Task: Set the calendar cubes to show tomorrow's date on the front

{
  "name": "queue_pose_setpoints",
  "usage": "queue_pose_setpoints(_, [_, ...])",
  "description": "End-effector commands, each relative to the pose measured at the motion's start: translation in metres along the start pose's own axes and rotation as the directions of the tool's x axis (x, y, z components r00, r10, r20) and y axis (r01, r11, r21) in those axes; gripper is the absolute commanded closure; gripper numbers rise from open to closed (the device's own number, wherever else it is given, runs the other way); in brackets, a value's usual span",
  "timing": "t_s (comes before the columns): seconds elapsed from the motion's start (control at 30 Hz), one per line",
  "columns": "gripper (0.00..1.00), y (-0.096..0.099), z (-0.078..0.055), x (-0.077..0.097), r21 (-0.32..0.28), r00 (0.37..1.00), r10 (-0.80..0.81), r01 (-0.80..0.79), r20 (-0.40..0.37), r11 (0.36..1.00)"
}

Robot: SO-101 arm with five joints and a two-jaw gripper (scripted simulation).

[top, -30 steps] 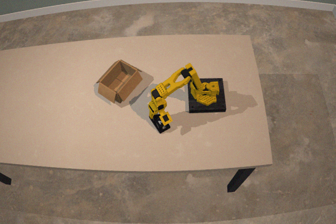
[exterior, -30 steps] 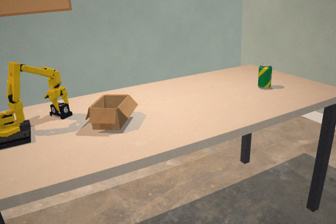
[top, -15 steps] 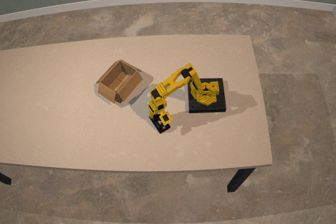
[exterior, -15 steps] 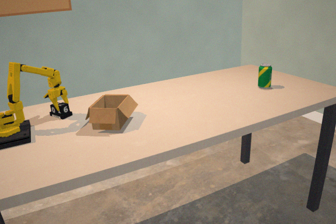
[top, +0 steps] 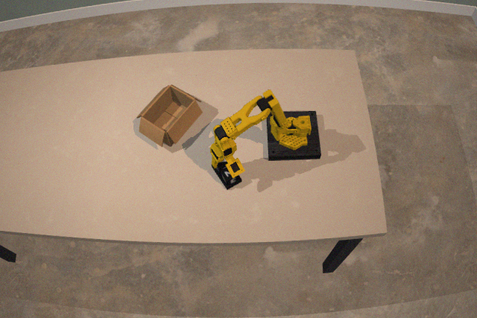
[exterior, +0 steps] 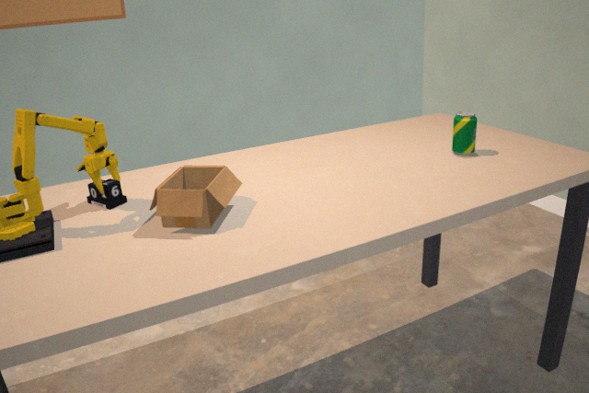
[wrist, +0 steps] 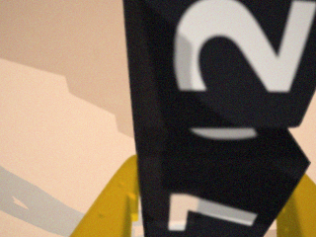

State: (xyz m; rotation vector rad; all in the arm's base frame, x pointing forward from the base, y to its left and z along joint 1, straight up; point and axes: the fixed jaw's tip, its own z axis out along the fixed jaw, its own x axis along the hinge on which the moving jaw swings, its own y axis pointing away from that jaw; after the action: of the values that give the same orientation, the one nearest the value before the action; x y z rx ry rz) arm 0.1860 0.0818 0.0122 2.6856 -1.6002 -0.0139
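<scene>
Calendar of black cubes with white numerals (top: 232,181) (exterior: 114,190) (wrist: 237,106) lay directly below the hand (top: 226,164) (exterior: 109,185) (wrist: 212,207), its low black tray (top: 228,187) (exterior: 112,204) resting on the pale, smooth bench (top: 115,191) (exterior: 332,189) (wrist: 39,109). The hand was closed on the nearer black cube (wrist: 207,163), one yellow finger on either side of it. In the wrist view this cube showed part of a white numeral, too cropped to read for certain. Just beyond the fingers was the other black cube (wrist: 237,106), with a large white 2 turned sideways in that view. Seen from outside, a 0 and a 6 showed on side faces beneath the hand. The full front, with the month's name, could not be read. Off to one side of the hand, apart from it, stood an open brown cardboard box (top: 185,126) (exterior: 178,202). The arm's black base (top: 314,153) (exterior: 46,234) sat on another side, and a green and yellow can (exterior: 464,133) stood far from the hand.
</scene>
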Motion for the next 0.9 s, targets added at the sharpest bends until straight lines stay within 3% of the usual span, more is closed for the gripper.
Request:
queue_pose_setpoints(0.0, [1.0, -0.003, -0.004, 0.001, 0.017, 1.0, 0.014, -0.014, 0.001, 1.0])
queue_pose_setpoints(0.6, [1.0, -0.003, -0.008, 0.001, 0.017, 1.0, 0.014, -0.014, 0.0, 1.0])
queue_pose_setpoints(0.87, [1.0, -0.003, -0.017, 0.001, 0.017, 1.0, 0.014, -0.014, 0.0, 1.0])
